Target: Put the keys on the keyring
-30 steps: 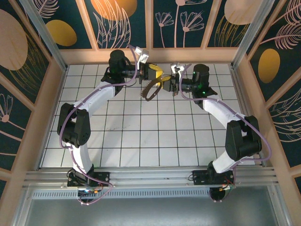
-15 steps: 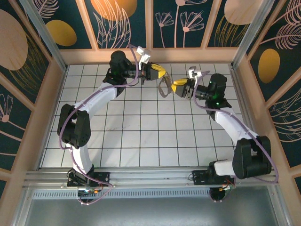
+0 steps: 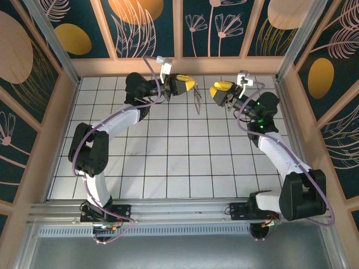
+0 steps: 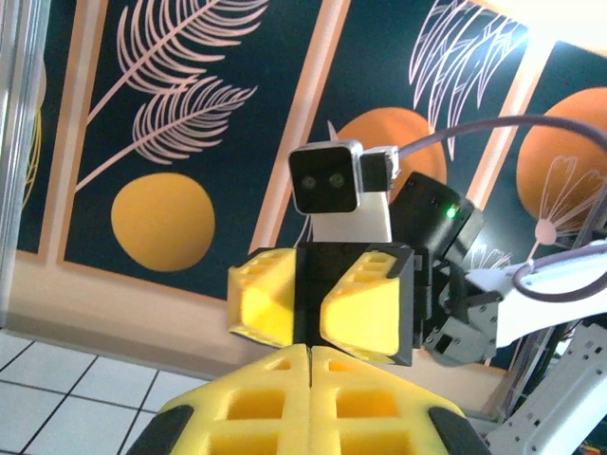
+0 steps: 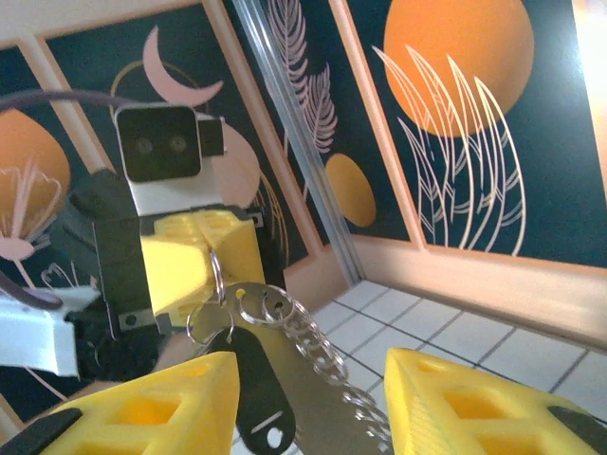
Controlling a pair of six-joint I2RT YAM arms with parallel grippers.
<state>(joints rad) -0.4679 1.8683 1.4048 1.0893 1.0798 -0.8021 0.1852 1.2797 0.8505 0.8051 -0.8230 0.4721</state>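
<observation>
Starting overhead: both arms reach to the far edge of the worktop [image 3: 168, 162], near 12 o'clock. The left pincer [image 3: 192, 86] sits just on the 11 o'clock side and the right pincer [image 3: 216, 89] just on the 1 o'clock side. Their yellow tips face each other with a gap between. The keyring [image 3: 197, 102] hangs at 5 o'clock from the left pincer's tip, beside the right pincer but apart from it. Individual keys are too small to make out here.

Left wrist: the left pincer [image 4: 310, 365] has its two yellow fingers pressed together, with only a seam between them. What they clamp is hidden from this angle. The right pincer [image 4: 321, 305] stands opposite at 12 o'clock, head-on, against the painted wall.

Right wrist: the right pincer [image 5: 311, 370] is spread wide and holds nothing. One finger sits at 7 o'clock and the other at 5 o'clock. The bunch hangs between them without touching either. The left pincer [image 5: 204, 251], at 10 o'clock, grips the bunch at its top by a small ring. Below it dangle the jagged, chain-like keyring [image 5: 285, 322] and a black key [image 5: 254, 384].
</observation>
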